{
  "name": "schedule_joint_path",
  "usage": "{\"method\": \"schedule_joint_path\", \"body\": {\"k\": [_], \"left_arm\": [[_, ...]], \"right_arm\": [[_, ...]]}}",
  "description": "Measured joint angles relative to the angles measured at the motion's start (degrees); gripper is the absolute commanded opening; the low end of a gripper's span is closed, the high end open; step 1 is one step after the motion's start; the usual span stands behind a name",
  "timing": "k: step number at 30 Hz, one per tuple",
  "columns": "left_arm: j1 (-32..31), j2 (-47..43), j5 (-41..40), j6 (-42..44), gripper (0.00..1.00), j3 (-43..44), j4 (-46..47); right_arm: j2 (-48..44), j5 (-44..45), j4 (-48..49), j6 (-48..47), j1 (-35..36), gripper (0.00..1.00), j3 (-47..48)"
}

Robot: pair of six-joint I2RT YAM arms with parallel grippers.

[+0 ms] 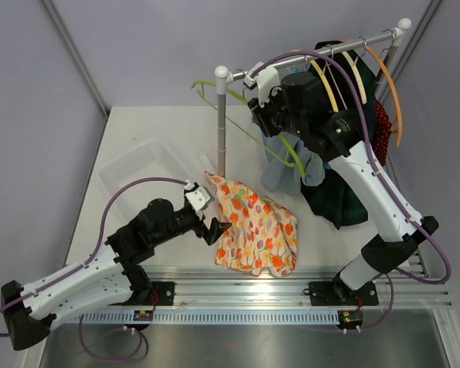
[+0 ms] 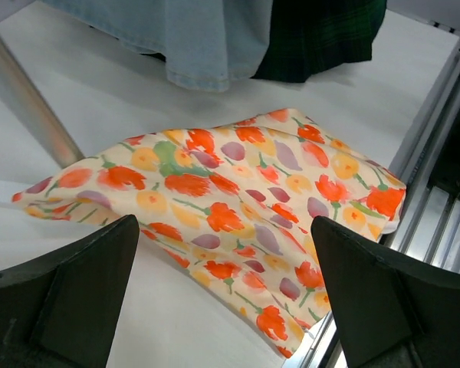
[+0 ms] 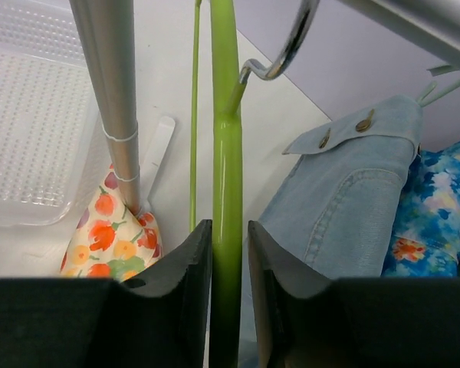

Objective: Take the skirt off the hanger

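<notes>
The floral skirt (image 1: 257,226) lies loose on the white table beside the rack pole, off the hanger; it also shows in the left wrist view (image 2: 238,192) and the right wrist view (image 3: 111,238). My left gripper (image 1: 218,230) is open and empty, well above the table near the skirt's left edge (image 2: 224,230). My right gripper (image 1: 274,132) is opening on the bare green hanger (image 1: 245,130), its fingers on either side of the green bar (image 3: 226,153) below the metal hook (image 3: 291,46), which reaches up beside the rail.
The rack pole (image 1: 222,123) and rail (image 1: 322,52) stand at the back. A denim garment (image 1: 284,172), a dark green plaid garment (image 1: 337,192) and yellow and orange hangers (image 1: 391,84) hang there. A clear bin (image 1: 142,165) sits at left. Aluminium rails (image 1: 291,280) run along the near edge.
</notes>
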Motion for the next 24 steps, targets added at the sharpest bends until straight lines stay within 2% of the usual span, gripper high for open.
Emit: {"method": "schedule_joint_path", "body": {"k": [1,2,5,11,17,20,24], "left_arm": [[-0.13,1.16,1.01,0.63,0.99,-0.42,1.03],[-0.39,2.51,1.73,1.29,0.99,-0.52,1.73],[-2.54,7.26,2.91,4.31,0.99,-0.48,4.44],[-9.33,19.61,2.78,12.13,0.99,0.35,7.48],[-13.60,34.29,0.07,16.33,0.99,3.54,11.15],[-14.40,41.88,-2.51,13.03,0.99,8.02,12.76],[-14.69,49.59,-6.64,0.48,0.99,15.65,12.61]], "right_arm": [[0.00,0.02,-0.04,-0.31,0.04,0.53,0.00],[-0.17,0.02,-0.04,-0.76,0.07,0.77,0.00],[-2.01,-0.09,-1.03,-3.67,0.07,0.96,-1.20],[-15.43,-7.58,-7.15,-15.30,-1.64,0.99,-9.22],[-31.43,-21.44,-13.88,-23.91,-12.44,1.00,-17.64],[-35.76,-26.32,-14.64,-24.41,-15.32,0.99,-22.53],[-36.61,-28.28,-14.19,-22.62,-18.21,0.99,-29.09]]}}
